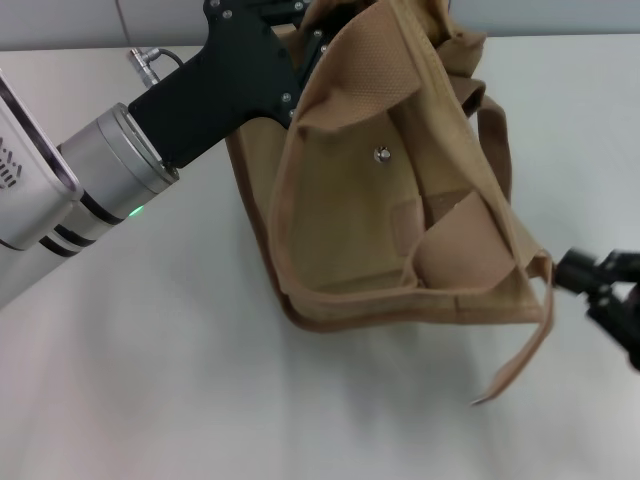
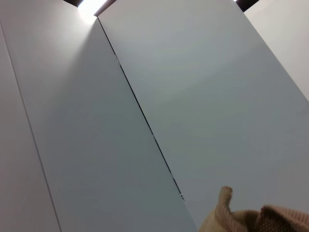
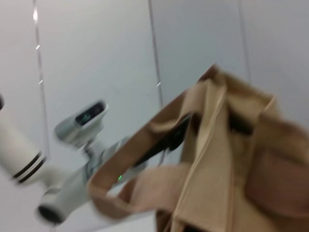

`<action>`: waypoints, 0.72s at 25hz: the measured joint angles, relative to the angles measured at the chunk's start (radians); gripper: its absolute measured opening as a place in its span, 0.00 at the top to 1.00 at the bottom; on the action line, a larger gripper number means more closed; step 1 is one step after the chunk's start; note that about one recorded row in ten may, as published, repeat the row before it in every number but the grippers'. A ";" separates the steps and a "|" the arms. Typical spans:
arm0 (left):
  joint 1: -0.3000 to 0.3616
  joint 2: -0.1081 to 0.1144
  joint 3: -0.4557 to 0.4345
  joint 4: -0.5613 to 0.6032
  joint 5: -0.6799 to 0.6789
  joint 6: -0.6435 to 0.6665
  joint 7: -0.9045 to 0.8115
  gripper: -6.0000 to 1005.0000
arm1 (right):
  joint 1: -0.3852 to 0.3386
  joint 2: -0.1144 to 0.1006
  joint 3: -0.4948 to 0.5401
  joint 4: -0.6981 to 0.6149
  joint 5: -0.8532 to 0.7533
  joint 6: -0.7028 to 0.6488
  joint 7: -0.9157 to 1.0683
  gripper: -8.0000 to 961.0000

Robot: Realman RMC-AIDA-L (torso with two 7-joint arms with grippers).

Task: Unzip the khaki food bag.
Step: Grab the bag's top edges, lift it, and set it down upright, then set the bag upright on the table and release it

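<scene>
The khaki food bag (image 1: pixel 400 230) stands tilted in the middle of the white table, its front pocket with the silver snap (image 1: pixel 381 154) facing me. My left gripper (image 1: pixel 300 45) reaches into the bag's far top edge, its tips hidden behind the fabric. My right gripper (image 1: pixel 590 285) is at the bag's near right corner, right by the brown trim, where a loose strap (image 1: pixel 520 365) hangs down. The zipper pull is hidden. The bag fills the lower right of the right wrist view (image 3: pixel 231 159). A scrap of khaki fabric (image 2: pixel 251 217) shows in the left wrist view.
The white table (image 1: pixel 150 380) extends to the front and left of the bag. Grey wall panels (image 2: pixel 193 96) stand behind. My left arm (image 3: pixel 72 130) also shows in the right wrist view beyond the bag.
</scene>
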 joint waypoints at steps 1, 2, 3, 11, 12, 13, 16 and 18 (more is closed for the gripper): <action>0.001 -0.001 -0.005 -0.003 0.000 0.000 0.000 0.85 | -0.004 -0.001 0.031 0.001 0.000 -0.005 0.003 0.89; 0.001 -0.001 -0.005 -0.003 0.000 0.000 0.000 0.85 | -0.009 0.000 0.069 0.003 0.000 -0.007 0.006 0.89; 0.003 -0.001 -0.014 -0.008 -0.001 -0.002 0.000 0.85 | -0.018 0.003 0.147 0.007 0.003 -0.007 0.009 0.89; 0.071 -0.002 -0.185 -0.262 -0.003 -0.054 0.216 0.85 | -0.008 0.005 0.285 0.055 0.009 -0.015 0.014 0.76; 0.090 -0.002 -0.205 -0.291 -0.003 -0.059 0.230 0.85 | 0.003 0.006 0.290 0.060 0.009 -0.015 0.014 0.73; 0.129 -0.002 -0.227 -0.338 -0.002 -0.065 0.250 0.85 | 0.014 0.009 0.291 0.061 0.009 -0.015 0.014 0.69; 0.203 -0.001 -0.247 -0.390 0.002 -0.066 0.300 0.85 | 0.026 0.013 0.291 0.061 0.009 -0.014 0.016 0.57; 0.276 -0.002 -0.252 -0.397 0.033 -0.060 0.320 0.84 | 0.044 0.014 0.290 0.061 0.009 -0.013 0.021 0.50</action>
